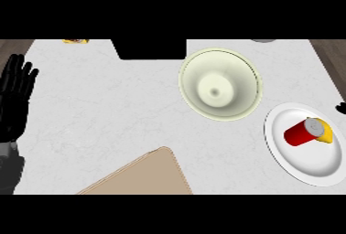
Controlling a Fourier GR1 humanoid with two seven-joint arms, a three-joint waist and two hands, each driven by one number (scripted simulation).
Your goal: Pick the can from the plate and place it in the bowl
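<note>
A red can stands upright beside a yellow thing on a white plate [297, 162] at the right of the counter. A cream bowl [219, 84] stands left of the plate, farther back, with nothing in it. At the view's left edge my left hand [15, 98] rests open, fingers straight and pointing up, far from both. Only a black tip of my right hand [341, 108] shows at the right edge, just above the plate; the remainder is cut off.
A tan board [145, 176] lies at the front centre. A black block [150, 49] sits at the back edge, left of the bowl. A small yellow thing [76, 41] and a grey thing [263, 40] peek in at the back.
</note>
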